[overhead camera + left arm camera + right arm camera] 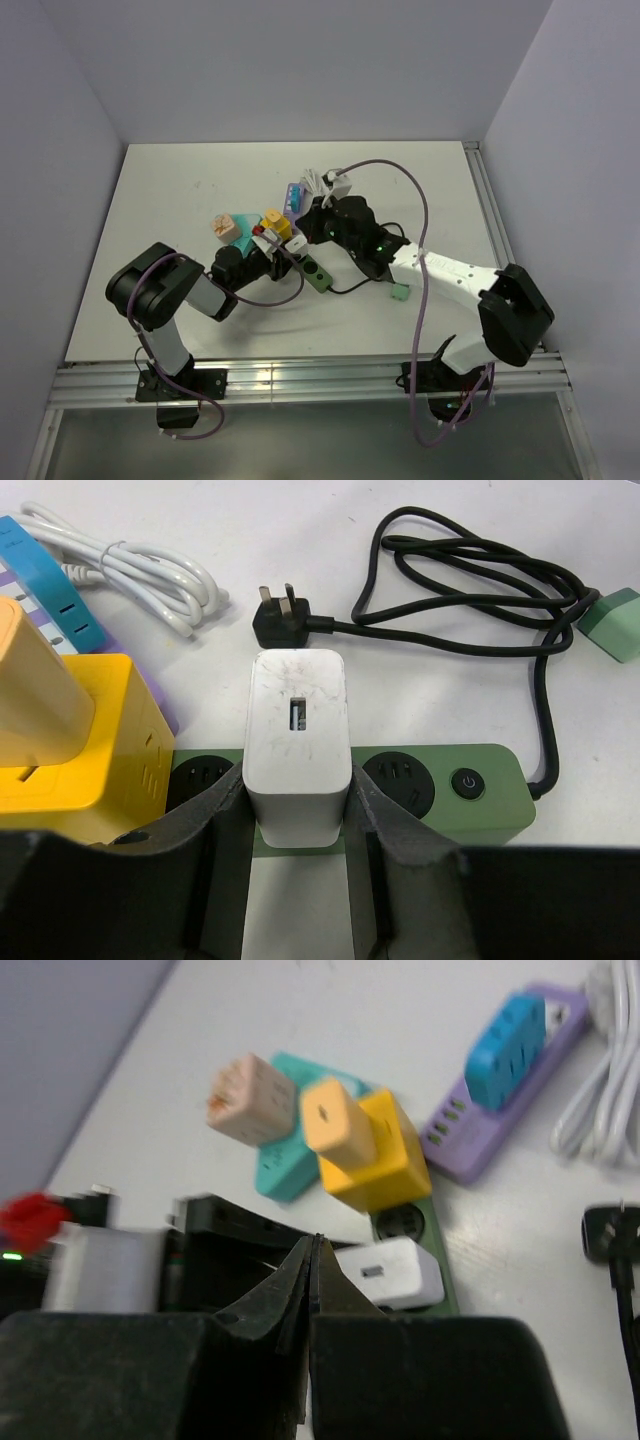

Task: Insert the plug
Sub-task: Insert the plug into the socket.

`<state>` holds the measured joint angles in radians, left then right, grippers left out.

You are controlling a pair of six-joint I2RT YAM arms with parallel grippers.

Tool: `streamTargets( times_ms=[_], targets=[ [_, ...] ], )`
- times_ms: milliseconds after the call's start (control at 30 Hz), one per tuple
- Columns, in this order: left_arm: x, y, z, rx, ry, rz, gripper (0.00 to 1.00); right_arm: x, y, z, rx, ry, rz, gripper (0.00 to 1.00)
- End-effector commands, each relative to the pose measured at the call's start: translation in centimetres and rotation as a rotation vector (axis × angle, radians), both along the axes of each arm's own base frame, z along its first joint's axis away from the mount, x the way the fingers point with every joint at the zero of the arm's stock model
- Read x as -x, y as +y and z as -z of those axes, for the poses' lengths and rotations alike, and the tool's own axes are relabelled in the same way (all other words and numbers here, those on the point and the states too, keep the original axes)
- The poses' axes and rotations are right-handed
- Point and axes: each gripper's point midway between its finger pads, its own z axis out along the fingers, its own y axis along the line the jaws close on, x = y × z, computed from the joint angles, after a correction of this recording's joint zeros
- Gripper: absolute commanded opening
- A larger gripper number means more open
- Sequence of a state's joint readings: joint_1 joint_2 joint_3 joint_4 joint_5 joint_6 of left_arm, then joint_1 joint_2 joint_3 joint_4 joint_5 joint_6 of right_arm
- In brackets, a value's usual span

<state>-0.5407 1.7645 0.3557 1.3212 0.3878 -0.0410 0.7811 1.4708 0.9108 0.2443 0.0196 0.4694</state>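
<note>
A white plug [298, 735] stands over the middle of the green power strip [480, 815], between two black sockets. My left gripper [298, 800] is shut on it, a dark finger pressed against each side. How deep its prongs sit is hidden. From above, the plug [297, 243] and strip [318, 270] lie at the table's centre. My right gripper [313, 1245] is shut on nothing and hovers just above and beside the plug [390, 1272] and the left gripper's black body.
A yellow cube adaptor [110, 740] with an orange plug [335, 1120] crowds the strip's left end. Behind lie a purple strip [500, 1120], a blue adaptor [505, 1045], a coiled white cable [140, 570], the strip's black cord [540, 630] and a mint block [620, 625].
</note>
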Motion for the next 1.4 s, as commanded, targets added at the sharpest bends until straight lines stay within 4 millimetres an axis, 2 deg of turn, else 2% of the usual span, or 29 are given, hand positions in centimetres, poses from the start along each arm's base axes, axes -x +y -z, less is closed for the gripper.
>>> streamTargets(
  times_ms=[0, 100, 300, 400, 467, 567, 800, 867, 967, 1067, 1167, 1200, 1267, 1300, 1367],
  targets=[
    [-0.6, -0.4, -4.5, 0.096, -0.175, 0.016, 0.0, 0.2, 0.2, -5.1, -0.039, -0.105, -0.006, 0.0],
    [-0.6, -0.5, -4.5, 0.094, -0.172, 0.019, 0.0, 0.3, 0.2, -1.9, -0.007, -0.062, 0.002, 0.0],
    [-0.4, -0.6, -4.2, 0.091, -0.165, 0.03, 0.0, 1.4, -0.3, 8.1, 0.045, 0.087, 0.012, 0.0],
    [-0.4, -0.7, -4.1, 0.09, -0.159, 0.035, 0.0, 1.9, -0.4, 10.6, 0.051, 0.126, 0.009, 0.0],
    [-0.3, -0.7, -4.2, 0.092, -0.162, 0.038, 0.0, 2.0, -0.4, 10.8, 0.046, 0.129, 0.008, 0.0],
    [-0.4, -0.7, -4.1, 0.09, -0.155, 0.035, 0.0, 1.9, -0.4, 9.4, 0.037, 0.108, 0.004, 0.0],
    [-0.6, -0.9, -4.0, 0.088, -0.15, 0.036, 0.0, 1.0, -0.6, 2.8, -0.001, 0.0, 0.022, 0.0],
    [-0.7, -0.9, -4.0, 0.085, -0.145, 0.04, 0.0, 0.8, -0.7, -0.1, -0.023, -0.048, 0.025, 0.0],
    [-0.7, -1.0, -3.9, 0.082, -0.137, 0.041, 0.0, 0.6, -0.7, -3.2, -0.042, -0.102, 0.026, 0.0],
    [-0.8, -1.1, -3.7, 0.079, -0.125, 0.041, 0.0, 0.1, -0.5, -4.4, -0.048, -0.13, 0.028, 0.0],
    [-1.0, -1.0, -3.6, 0.076, -0.12, 0.035, 0.0, -0.6, -0.2, -3.2, -0.026, -0.121, 0.041, 0.0],
    [-0.9, -1.1, -3.6, 0.074, -0.119, 0.039, 0.0, -1.0, 0.1, -0.9, 0.009, -0.085, 0.042, 0.0],
    [-0.9, -1.1, -3.5, 0.07, -0.118, 0.036, 0.0, -1.3, 0.2, 1.4, 0.029, -0.044, 0.05, 0.0],
    [-1.0, -1.0, -3.5, 0.07, -0.115, 0.033, 0.0, -2.0, -0.2, 3.8, 0.064, -0.01, 0.081, 0.0],
    [-1.0, -1.0, -3.3, 0.065, -0.112, 0.033, 0.0, -1.8, -0.6, 6.2, 0.075, 0.023, 0.097, 0.0]
  ],
)
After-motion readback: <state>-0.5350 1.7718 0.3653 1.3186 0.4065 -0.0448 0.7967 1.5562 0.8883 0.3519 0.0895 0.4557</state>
